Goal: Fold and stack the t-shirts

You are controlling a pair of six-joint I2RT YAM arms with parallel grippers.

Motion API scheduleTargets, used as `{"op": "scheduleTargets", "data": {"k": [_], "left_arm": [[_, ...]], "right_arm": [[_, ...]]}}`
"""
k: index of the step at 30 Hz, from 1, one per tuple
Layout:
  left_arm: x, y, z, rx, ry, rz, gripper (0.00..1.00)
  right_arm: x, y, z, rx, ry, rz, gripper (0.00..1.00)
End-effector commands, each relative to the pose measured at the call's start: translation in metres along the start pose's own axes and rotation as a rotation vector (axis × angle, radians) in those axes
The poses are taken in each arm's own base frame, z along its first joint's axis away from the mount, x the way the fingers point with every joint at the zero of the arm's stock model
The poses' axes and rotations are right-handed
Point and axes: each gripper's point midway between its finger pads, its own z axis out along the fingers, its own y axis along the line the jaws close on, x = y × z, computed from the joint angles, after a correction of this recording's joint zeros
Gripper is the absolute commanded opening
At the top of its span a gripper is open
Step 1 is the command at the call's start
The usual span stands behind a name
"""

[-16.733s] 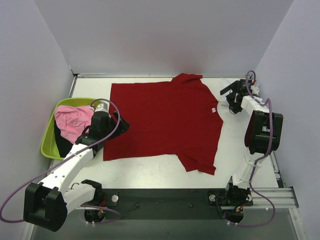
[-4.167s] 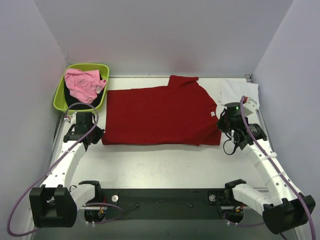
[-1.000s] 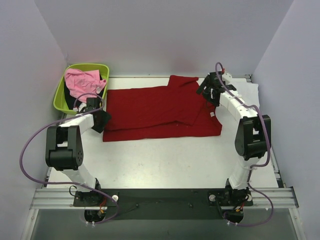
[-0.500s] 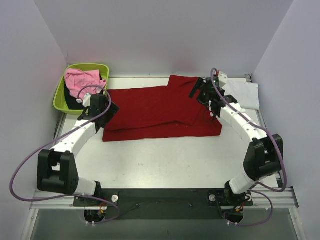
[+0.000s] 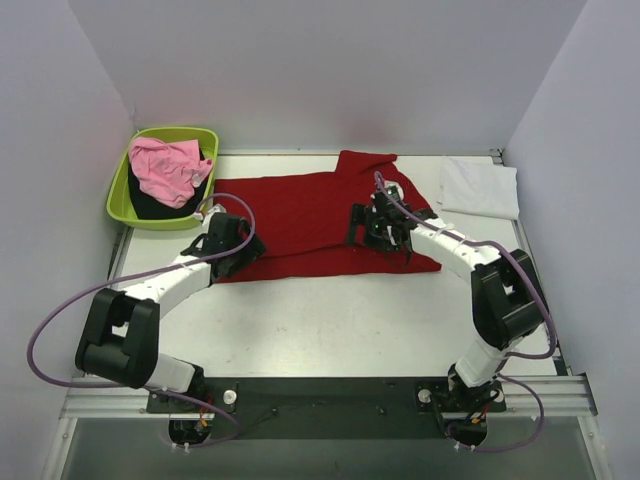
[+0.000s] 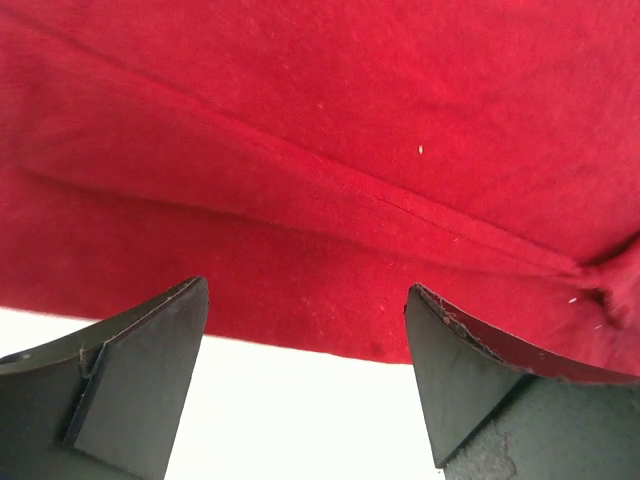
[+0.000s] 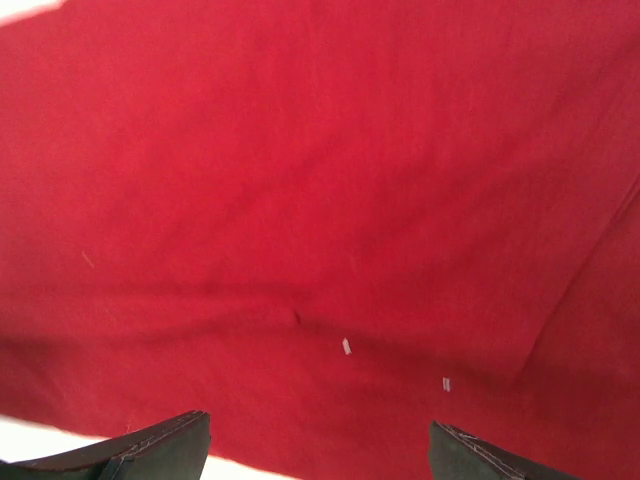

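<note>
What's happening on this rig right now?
Both arms are working the deep red t-shirt, spread on the table and partly folded lengthwise. The left gripper hovers at its near-left edge and the right gripper over its right half. Both are open, holding nothing. A white t-shirt lies folded at far right. The pink t-shirt and black t-shirt sit in the green tub.

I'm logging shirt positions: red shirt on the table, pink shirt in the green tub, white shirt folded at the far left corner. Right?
No: the white shirt lies folded at the far right corner, as the top external view shows. The red shirt on the table and pink shirt in the green tub are correct.
</note>
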Motion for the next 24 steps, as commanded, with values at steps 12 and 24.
{"op": "scheduleTargets", "data": {"k": [12, 24], "left_arm": [[0.001, -0.026, 0.029, 0.121, -0.037, 0.119, 0.88], [0.03, 0.001, 0.032, 0.053, 0.025, 0.149, 0.88]], "right_arm": [[0.036, -0.026, 0.014, 0.081, 0.055, -0.059, 0.9], [0.077, -0.049, 0.042, 0.134, 0.135, -0.022, 0.9]]}}
